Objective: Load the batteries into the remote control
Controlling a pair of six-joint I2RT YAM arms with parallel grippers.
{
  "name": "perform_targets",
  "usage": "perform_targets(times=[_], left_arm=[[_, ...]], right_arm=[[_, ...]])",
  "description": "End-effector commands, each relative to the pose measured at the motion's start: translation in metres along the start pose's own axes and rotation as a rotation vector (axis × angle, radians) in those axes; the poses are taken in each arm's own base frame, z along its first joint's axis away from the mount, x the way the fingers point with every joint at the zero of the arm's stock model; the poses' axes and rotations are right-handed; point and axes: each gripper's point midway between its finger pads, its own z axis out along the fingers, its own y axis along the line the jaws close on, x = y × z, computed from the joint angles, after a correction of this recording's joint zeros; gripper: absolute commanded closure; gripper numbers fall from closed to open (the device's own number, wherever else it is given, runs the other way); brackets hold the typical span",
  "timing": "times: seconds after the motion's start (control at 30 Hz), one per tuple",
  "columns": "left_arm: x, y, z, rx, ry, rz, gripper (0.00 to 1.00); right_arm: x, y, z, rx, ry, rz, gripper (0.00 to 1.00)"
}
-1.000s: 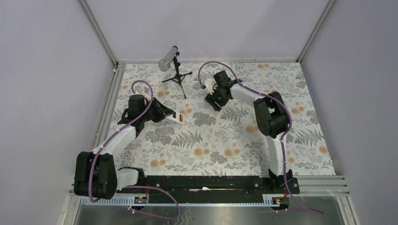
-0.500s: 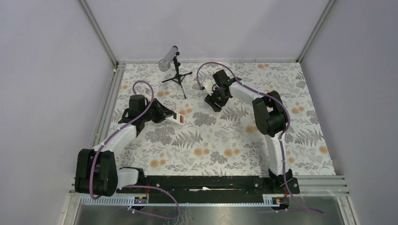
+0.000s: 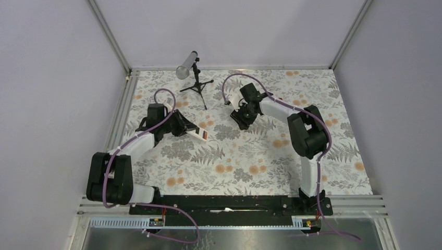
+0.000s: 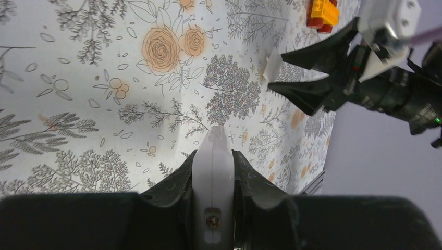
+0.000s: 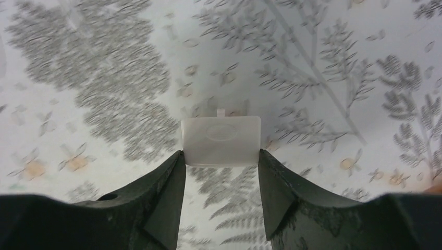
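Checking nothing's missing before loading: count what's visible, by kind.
remote control: 1
white cover: 1
orange toy: 1
tripod stand: 1
batteries: in view in the remote, number unclear
Total: 4, plus the batteries

Cloth-covered table [image 3: 234,156]: pale ground, printed grey ferns and trees, orange blossoms. Slim plastic remote control [image 3: 199,134]: white. Small rectangular plastic plate [image 5: 221,140]: translucent white. Chunky toy block [image 4: 323,11]: orange, red beneath. Small tripod [image 3: 198,86]: black, with a silver-grey tube [image 3: 186,65].
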Motion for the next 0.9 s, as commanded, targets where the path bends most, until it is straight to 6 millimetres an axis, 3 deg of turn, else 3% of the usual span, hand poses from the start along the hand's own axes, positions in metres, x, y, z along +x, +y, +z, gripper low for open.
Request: perform_targets(times=[0.0,0.23,0.4,0.87], left_arm=[[-0.010,-0.039,0.010,0.128,0.032,0.116,1.00],[0.019,-0.057,0.038,0.172,0.144,0.151,1.00],[0.035,-0.063,0.049,0.184,0.166,0.143,1.00],[0.043,-0.067,0.051,0.197,0.132,0.110,1.00]], right_arm=[[-0.038,0.043,-0.040,-0.035,-0.163,-0.064,0.56],[-0.043,0.114,-0.058,-0.110,-0.250,-0.123,0.56],[-0.047,0.138,-0.063,-0.139,-0.276,-0.150,0.55],[-0.050,0.143,-0.062,-0.148,-0.272,-0.148,0.54]])
